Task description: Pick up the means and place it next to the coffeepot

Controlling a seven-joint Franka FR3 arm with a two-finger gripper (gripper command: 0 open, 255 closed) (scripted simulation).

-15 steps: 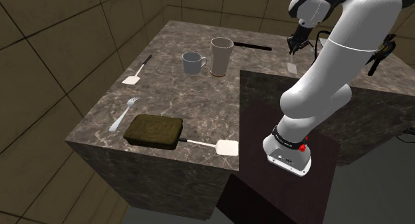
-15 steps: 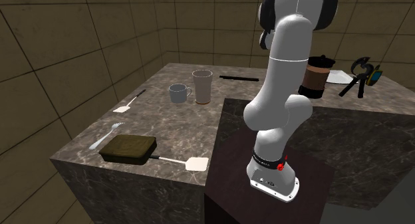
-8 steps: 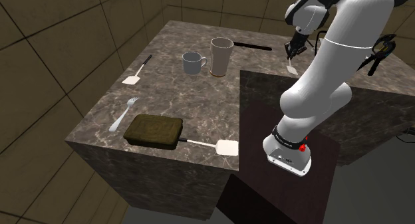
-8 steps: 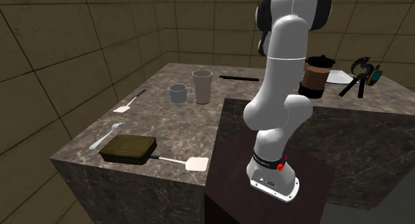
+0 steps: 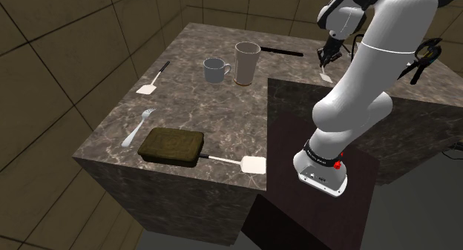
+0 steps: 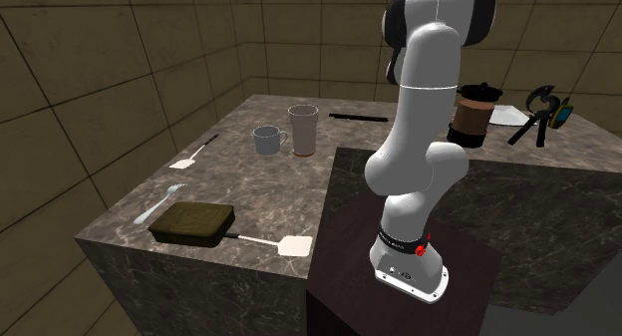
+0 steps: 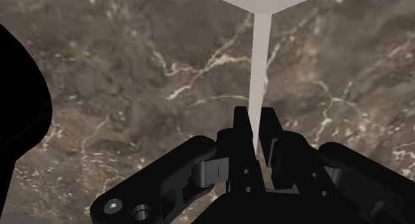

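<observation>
The gripper (image 7: 256,126) has its two black fingers (image 7: 241,133) pinched on the thin pale handle of the white spatula (image 7: 261,56), which hangs blade-down from the hand above the marbled countertop (image 7: 120,70), toward the shoulder view's upper right (whether the blade touches the stone cannot be told). The tool looks light, stiff and smooth, so the narrow handle seems the right place to hold it, though so slim a shaft could pivot or slip between the pads during a quick move. The dark coffeepot (image 6: 471,115) stands near, just beyond the arm in the second exterior view.
</observation>
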